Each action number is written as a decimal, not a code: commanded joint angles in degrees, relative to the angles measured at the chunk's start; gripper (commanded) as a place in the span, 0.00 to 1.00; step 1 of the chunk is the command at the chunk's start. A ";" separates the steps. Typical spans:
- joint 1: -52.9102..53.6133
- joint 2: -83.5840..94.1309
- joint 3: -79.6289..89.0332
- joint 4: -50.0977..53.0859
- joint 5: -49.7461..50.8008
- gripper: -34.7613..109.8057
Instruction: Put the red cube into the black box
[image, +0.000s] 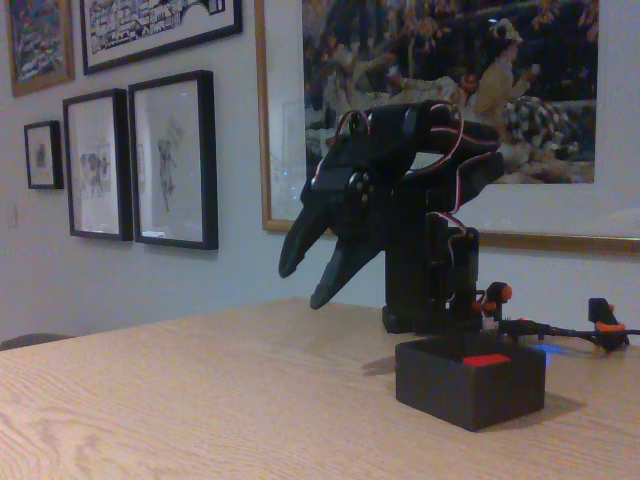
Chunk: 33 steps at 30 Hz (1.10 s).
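In the fixed view, framed pictures (170, 158) hang on the wall at left; the gripper (310, 273) hovers over the wooden table (200, 400), fingers spread and empty; right of it the red cube (487, 359) lies inside the black box (468, 385)

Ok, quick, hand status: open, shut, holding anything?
Hand: open, holding nothing, up left of the box; cube already inside the box.

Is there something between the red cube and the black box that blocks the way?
Nothing visible does. The red cube already lies inside the black box. The gripper hangs open above the table, to the left of the box, holding nothing.
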 joint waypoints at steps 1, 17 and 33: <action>-0.18 1.05 0.26 0.44 -0.18 0.39; 0.00 0.44 0.09 0.35 0.00 0.39; 0.35 0.70 0.18 0.09 0.26 0.40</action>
